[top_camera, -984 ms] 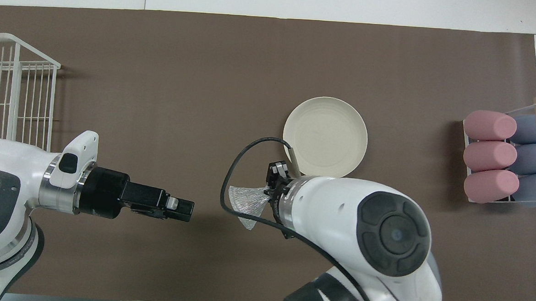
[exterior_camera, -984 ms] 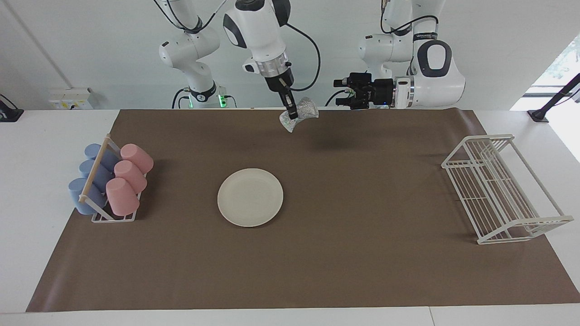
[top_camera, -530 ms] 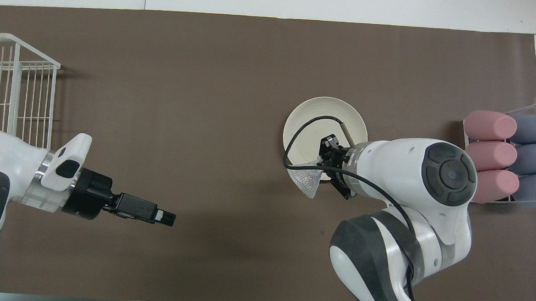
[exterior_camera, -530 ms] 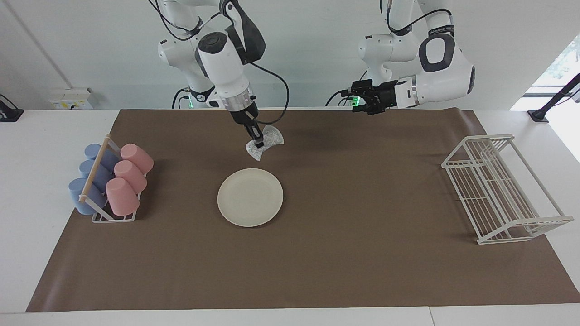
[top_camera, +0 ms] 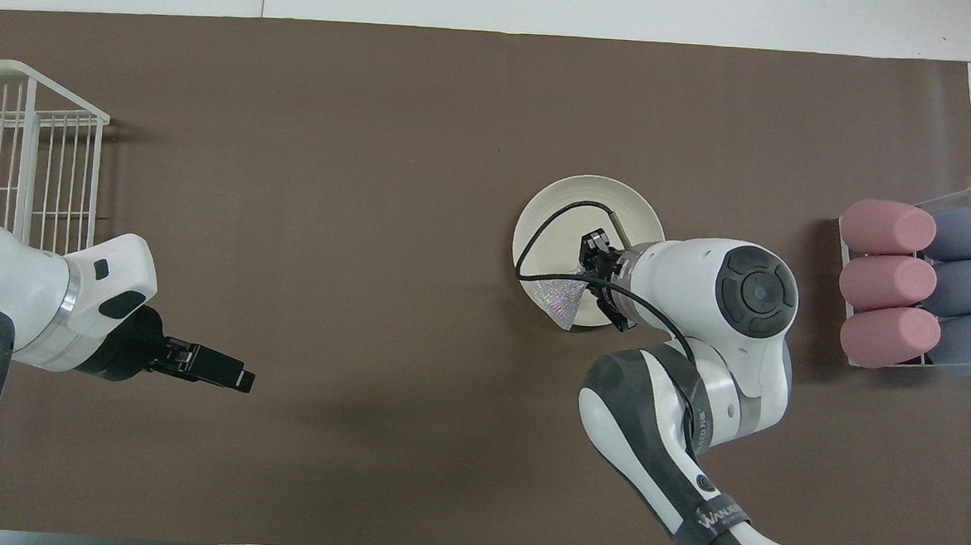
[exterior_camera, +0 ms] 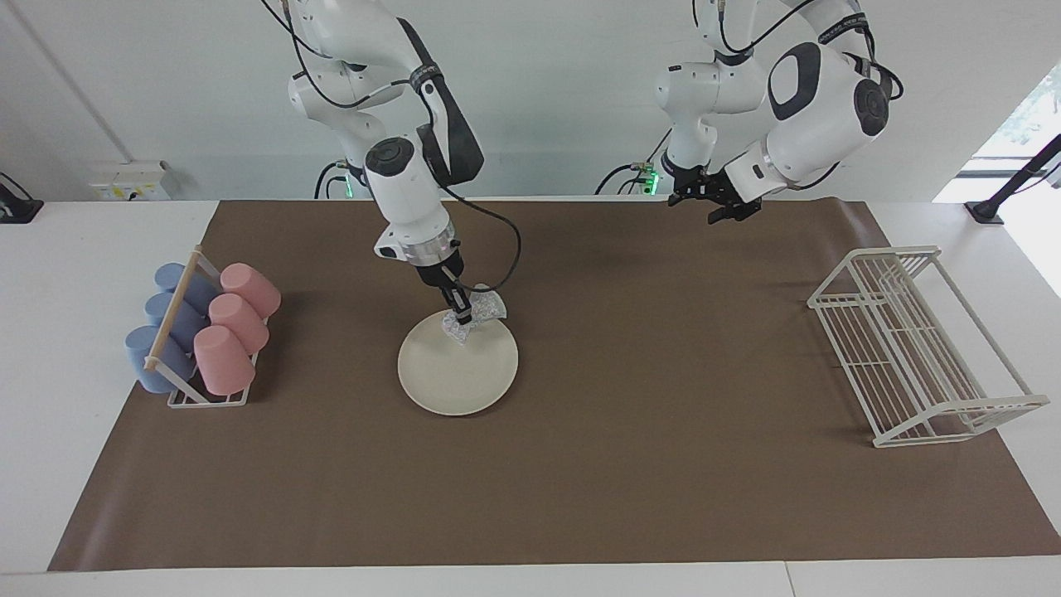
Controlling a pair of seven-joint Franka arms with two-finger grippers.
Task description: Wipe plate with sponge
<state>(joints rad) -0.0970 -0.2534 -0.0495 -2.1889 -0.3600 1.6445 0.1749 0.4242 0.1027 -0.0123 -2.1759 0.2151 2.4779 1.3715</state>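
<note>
The cream-white plate (exterior_camera: 460,377) lies on the brown mat, also in the overhead view (top_camera: 622,201). My right gripper (exterior_camera: 462,318) is shut on the glittery silver sponge (exterior_camera: 481,310) and holds it low over the plate's rim nearest the robots. I cannot tell whether the sponge touches the plate. In the overhead view the sponge (top_camera: 560,300) sticks out from the right gripper (top_camera: 585,276) over that rim. My left gripper (exterior_camera: 718,204) hangs in the air over the mat's edge nearest the robots, away from the plate, and also shows in the overhead view (top_camera: 227,373).
A rack of pink and blue cups (exterior_camera: 203,332) stands at the right arm's end of the table, also in the overhead view (top_camera: 917,287). A white wire rack (exterior_camera: 920,348) stands at the left arm's end, also in the overhead view (top_camera: 26,157).
My right gripper has carried the sponge down and away from the robots to the plate's near rim. My left arm has drawn back toward its own end.
</note>
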